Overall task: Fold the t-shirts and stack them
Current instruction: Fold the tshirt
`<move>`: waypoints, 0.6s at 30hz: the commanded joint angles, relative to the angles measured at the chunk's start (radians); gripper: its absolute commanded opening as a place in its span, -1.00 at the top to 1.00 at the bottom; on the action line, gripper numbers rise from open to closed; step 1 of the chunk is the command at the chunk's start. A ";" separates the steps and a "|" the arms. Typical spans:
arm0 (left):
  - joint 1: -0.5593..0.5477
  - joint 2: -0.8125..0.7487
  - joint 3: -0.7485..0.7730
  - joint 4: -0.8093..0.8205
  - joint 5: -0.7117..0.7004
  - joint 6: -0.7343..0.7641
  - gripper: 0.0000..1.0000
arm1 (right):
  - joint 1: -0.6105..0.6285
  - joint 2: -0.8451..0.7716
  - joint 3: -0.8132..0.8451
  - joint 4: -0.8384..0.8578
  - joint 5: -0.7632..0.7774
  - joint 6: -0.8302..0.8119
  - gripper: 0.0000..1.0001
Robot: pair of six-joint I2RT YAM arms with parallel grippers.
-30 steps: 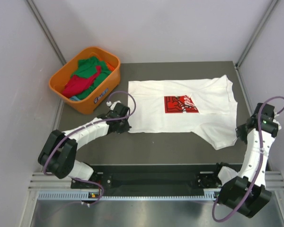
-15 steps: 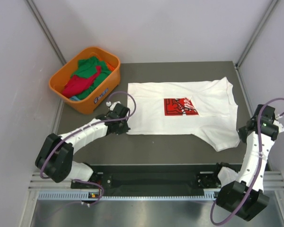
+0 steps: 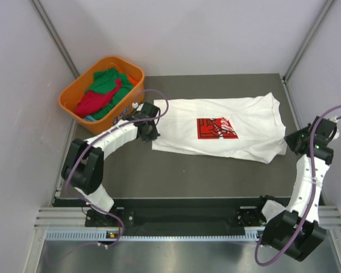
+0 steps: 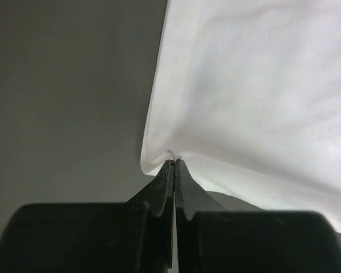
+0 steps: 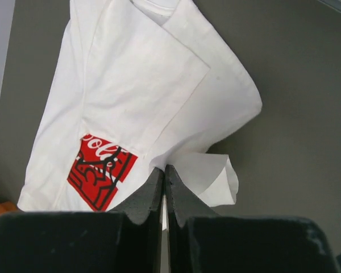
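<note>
A white t-shirt [image 3: 247,119] with a red print [image 3: 216,127] lies across the dark table, and its near edge is lifted and drawn toward the far side. My left gripper [image 3: 150,131] is shut on the shirt's left near corner; in the left wrist view the jaws [image 4: 174,162] pinch a bunched fold of white cloth [image 4: 250,85]. My right gripper [image 3: 291,140] is shut on the right near corner; the right wrist view shows the closed tips [image 5: 163,168] holding the cloth [image 5: 136,85] beside the print [image 5: 99,170]. Green [image 3: 105,79] and red [image 3: 94,101] t-shirts lie crumpled in the basket.
An orange plastic basket [image 3: 107,124] stands at the far left corner, close to my left arm. Grey walls close in the table [image 3: 187,170] on the left, far and right sides. The arm bases and a metal rail run along the near edge.
Both grippers have moved away from the bases toward the far side, carrying the shirt's near edge with them. The shirt's visible area is now narrower front to back.
</note>
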 commanded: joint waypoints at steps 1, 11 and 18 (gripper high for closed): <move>0.040 0.061 0.111 -0.049 -0.037 0.046 1.00 | -0.010 0.117 0.059 0.151 -0.044 0.008 1.00; 0.091 0.269 0.358 -0.105 -0.056 0.064 1.00 | 0.009 0.364 0.156 0.346 -0.168 0.062 1.00; 0.102 0.349 0.435 -0.136 -0.108 0.067 1.00 | 0.021 0.485 0.203 0.398 -0.179 0.091 1.00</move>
